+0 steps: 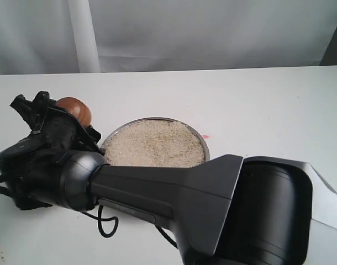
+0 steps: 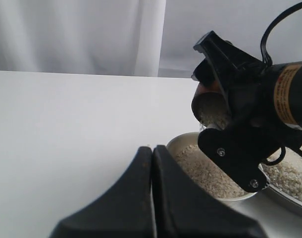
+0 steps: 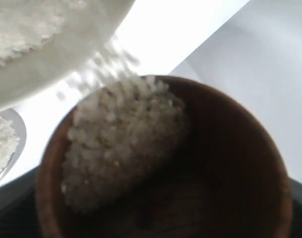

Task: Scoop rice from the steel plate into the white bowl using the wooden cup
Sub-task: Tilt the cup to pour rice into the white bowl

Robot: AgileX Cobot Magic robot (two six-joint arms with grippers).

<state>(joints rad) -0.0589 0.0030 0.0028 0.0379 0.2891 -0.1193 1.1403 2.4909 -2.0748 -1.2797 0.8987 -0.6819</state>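
We see the white table [image 1: 240,99] first, and the steel plate [image 1: 155,118] stands on it, heaped nearly to its rim with rice [image 1: 154,144]. The right arm [image 1: 174,193] reaches across the near side of the plate in the exterior view and ends just beyond the plate's left edge.

The white bowl [image 2: 179,138] sits just beside the plate. The arm hides it in the exterior view, but the left wrist view shows it already holding a bed of grains. We cannot tell whether bowl and plate touch.

The right gripper [image 2: 210,99] hangs above that bowl, off the plate's rim, with its fingers clamped on either side of the wooden cup [image 2: 210,111]. The cup is tipped well over. Its long axis lies closer to level than upright, its mouth points down toward the bowl and away from the plate, and its rounded base [image 1: 74,109] is turned up.

In the right wrist view the rice in the cup [image 3: 121,144] is banked against the lower wall up to the lip. Blurred grains [image 3: 99,67] are in the air between lip and bowl.

The left gripper [image 2: 152,193] hovers on the far side of the bowl from the plate. Its two dark fingers are pressed together with nothing between them.
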